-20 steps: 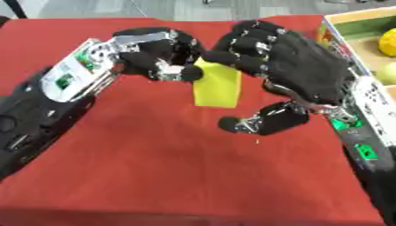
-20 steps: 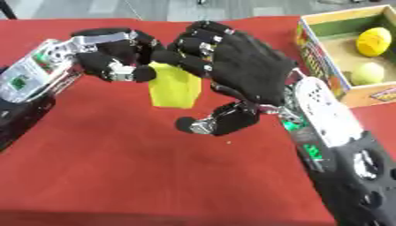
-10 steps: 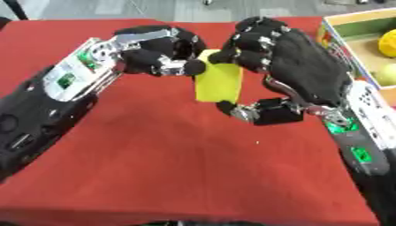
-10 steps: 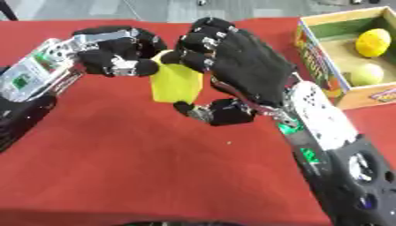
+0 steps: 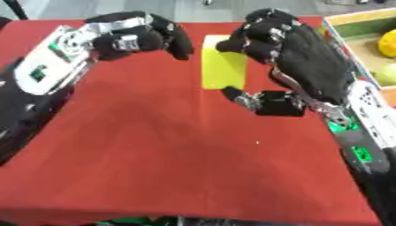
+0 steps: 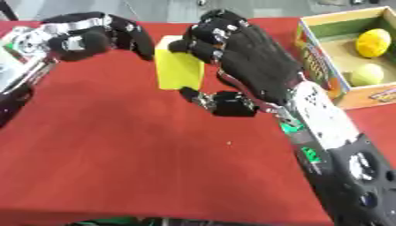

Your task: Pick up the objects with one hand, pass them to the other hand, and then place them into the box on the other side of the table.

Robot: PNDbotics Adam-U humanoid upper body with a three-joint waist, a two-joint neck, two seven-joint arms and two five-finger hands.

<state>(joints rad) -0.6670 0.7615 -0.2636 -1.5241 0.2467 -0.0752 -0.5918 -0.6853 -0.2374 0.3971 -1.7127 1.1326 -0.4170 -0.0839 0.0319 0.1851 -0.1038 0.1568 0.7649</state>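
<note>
Right now you're mid-handover — the yellow block (image 6: 179,65) sits upright in the right hand (image 6: 247,57), fingers curled over its top edge at about 1 o'clock and the thumb tucked under its lower corner at 5 o'clock. Your left hand (image 5: 143,37) is apart from the block at its 9 o'clock, fingers curled and holding nothing, w/ a strip of red table (image 5: 154,145) showing between them. So the pass looks done, or as good as — the carry to the box (image 6: 329,66) is what's left. That box sits at 3 o'clock from the block, near the table's right edge, w/ a yellow fruit (image 6: 374,42) and a paler green one (image 6: 367,74) already inside.

Next move, as I judge it: swing the right arm toward 3 o'clock, clear the near wall of the box, then ease the fingers off over a bare spot — the fruit leaves most room at the box's far-left corner. Left hand can pull back out of the way.
</note>
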